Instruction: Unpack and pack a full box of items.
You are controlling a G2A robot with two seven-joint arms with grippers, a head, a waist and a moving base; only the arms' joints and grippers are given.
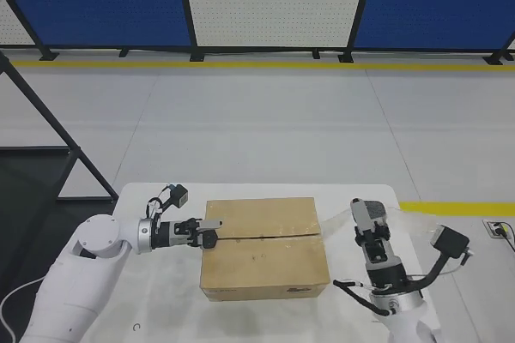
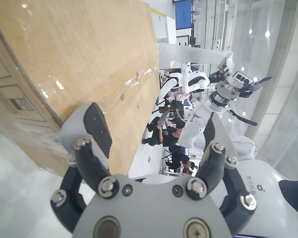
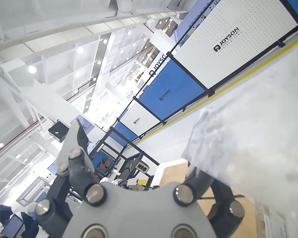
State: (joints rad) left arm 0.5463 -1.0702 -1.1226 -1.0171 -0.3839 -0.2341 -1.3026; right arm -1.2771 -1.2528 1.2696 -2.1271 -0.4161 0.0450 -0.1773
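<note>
left gripper [image 2: 152, 117] is seen wide open, set at the side edge of the box [image 1: 262, 257], level with the top seam. One finger [image 2: 96, 125] is laid over the near top corner and the other is off the box in free air. Contact can't be confirmed. Box is closed with flaps down and is sat on the table [image 1: 154, 291] between both grippers. Glossy tape [image 1: 333, 223] is seen along the seam just ahead of the left gripper. right gripper [image 1: 366, 214] is held raised just past the opposite box edge, jaws spread. The clear tape strip is run from that edge up to it and is draped over one of its fingers, while the other is bare. Pinched or merely stuck can't be told
</note>
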